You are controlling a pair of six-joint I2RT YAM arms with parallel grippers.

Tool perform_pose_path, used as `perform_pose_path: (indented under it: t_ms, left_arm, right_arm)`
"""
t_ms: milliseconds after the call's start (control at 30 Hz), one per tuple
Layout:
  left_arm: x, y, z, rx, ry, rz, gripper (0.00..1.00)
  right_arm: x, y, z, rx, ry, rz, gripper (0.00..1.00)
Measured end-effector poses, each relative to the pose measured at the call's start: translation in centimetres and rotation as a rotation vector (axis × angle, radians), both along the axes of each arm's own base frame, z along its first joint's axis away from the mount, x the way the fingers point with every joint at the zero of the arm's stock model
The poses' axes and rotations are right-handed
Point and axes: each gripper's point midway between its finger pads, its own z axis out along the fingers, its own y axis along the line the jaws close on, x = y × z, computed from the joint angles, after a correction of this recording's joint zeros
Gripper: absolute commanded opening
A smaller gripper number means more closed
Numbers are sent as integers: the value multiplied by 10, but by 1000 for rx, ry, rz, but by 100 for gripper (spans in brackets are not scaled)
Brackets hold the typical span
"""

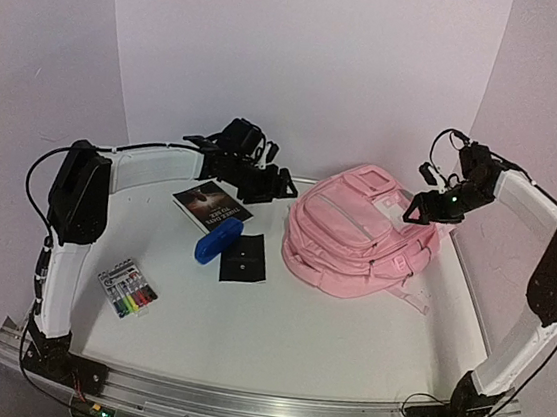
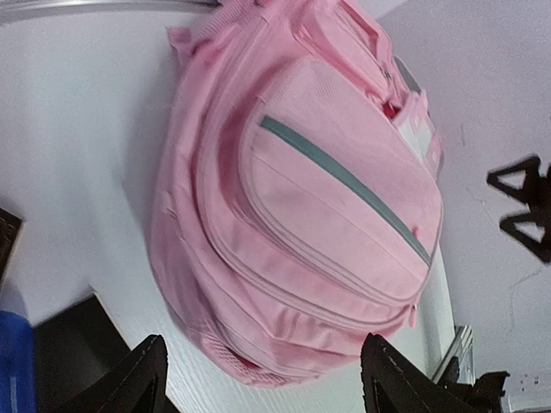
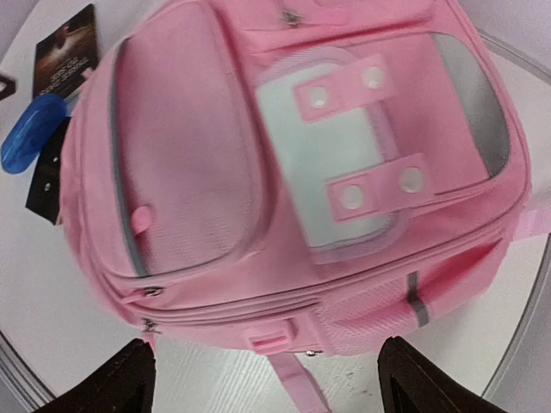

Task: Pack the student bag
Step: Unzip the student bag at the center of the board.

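One student bag point(image 1: 362, 228), pink, lies flat on table point(image 1: 291, 361), rear right. Two grippers, both w/ jaws spread wide & empty: left gripper point(image 1: 281, 184) just beside bag's left edge, right gripper point(image 1: 417, 208) over its right side. Left of bag: 1 book point(image 1: 209, 203), 1 blue case point(image 1: 219, 239), 1 black card point(image 1: 244, 260), 1 marker pack point(image 1: 128, 287) nearer front.

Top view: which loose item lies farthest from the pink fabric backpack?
The pack of coloured markers, alone front-left; dark book, blue case, black card sit nearer.
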Motion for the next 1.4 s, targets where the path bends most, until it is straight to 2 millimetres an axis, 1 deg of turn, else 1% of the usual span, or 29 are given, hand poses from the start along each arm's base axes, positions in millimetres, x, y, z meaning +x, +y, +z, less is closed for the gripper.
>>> perform_pose_path:
  t_ms: [67,100,167,233,267,333,400,433,500,567,600,667,700,733,767,833,867,933,967,1000,1033,1133,1267,1333,1400]
  left_arm:
    - [-22,-16,-5,3,19,-47,78]
    - [-35,-25,-12,10,37,-75,77]
    - [-61,-46,-29,22,84,-130,75]
    - [-85,-64,-51,36,144,-176,72]
    - [-93,-69,-62,44,174,-190,71]
    - [-102,-74,-86,65,233,-195,67]
    - [-101,-73,-102,75,273,-181,61]
    - [-99,-72,-106,71,290,-173,57]
    - [-90,-68,-103,56,304,-149,50]
    - [-75,-59,-101,46,309,-107,47]
    - [-66,-53,-101,42,310,-81,47]
    - [-41,-35,-101,35,309,-23,46]
    - [-27,-26,-101,31,303,6,47]
    - [-12,-17,-100,28,297,35,49]
    - [3,-7,-99,27,289,62,51]
    - [27,9,-94,32,262,100,56]
    - [36,16,-90,38,240,111,58]
    - [44,23,-82,61,186,116,61]
    - [41,21,-78,74,162,104,62]
    - [34,19,-76,94,139,87,62]
    - [21,13,-72,110,123,61,62]
    - [-34,-17,-57,138,74,-53,60]
    - [-113,-70,-40,126,29,-221,60]
    - [-140,-89,-39,123,17,-280,59]
    - [-155,-100,-43,130,17,-314,59]
  right_arm:
    - [16,-17,-7,-17,23,-35,98]
    - [26,-27,-11,-23,31,-55,98]
    - [41,-42,-17,-31,48,-87,98]
    - [57,-54,-23,-35,58,-112,98]
    - [63,-59,-27,-37,63,-122,98]
    - [69,-66,-36,-35,86,-135,96]
    - [66,-64,-48,-19,126,-124,95]
    - [62,-61,-53,-6,150,-114,94]
    - [46,-51,-69,27,215,-85,94]
    - [27,-39,-88,56,287,-52,93]
    - [14,-33,-98,69,331,-35,92]
    - [-10,-18,-117,87,408,2,92]
    - [-22,-10,-124,93,438,23,91]
    - [-30,-3,-127,95,454,40,91]
    - [-37,4,-128,97,461,55,91]
    - [-52,20,-121,119,463,91,91]
    - [-57,27,-117,130,461,104,91]
    - [-66,41,-105,155,450,128,91]
    - [-69,47,-99,168,442,137,91]
    - [-70,52,-92,182,432,143,91]
    - [-71,56,-85,196,419,145,90]
    - [-69,58,-67,221,374,136,88]
    - [-62,54,-50,206,304,109,87]
    - [-54,49,-42,181,256,76,87]
    - [-45,43,-38,154,217,37,87]
